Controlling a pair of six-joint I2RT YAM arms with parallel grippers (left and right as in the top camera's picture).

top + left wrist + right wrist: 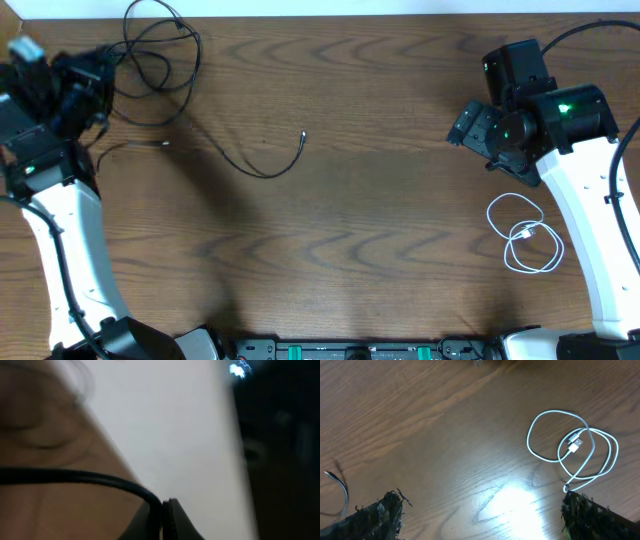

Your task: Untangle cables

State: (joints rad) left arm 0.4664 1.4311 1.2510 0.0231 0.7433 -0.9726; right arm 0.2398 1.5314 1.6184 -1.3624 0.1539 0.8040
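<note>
Wooden table with thin cables lying on it.
Left gripper pinches a black cable at the table's far-left corner; a second black cable trails toward the table's middle. Right gripper, spread wide, hovers by the coiled white cable near the table's right edge.

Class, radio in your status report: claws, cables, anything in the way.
Left claw shut on black cable. Right claw open, empty. White cable coiled alone, right side. Nothing in the way.
</note>
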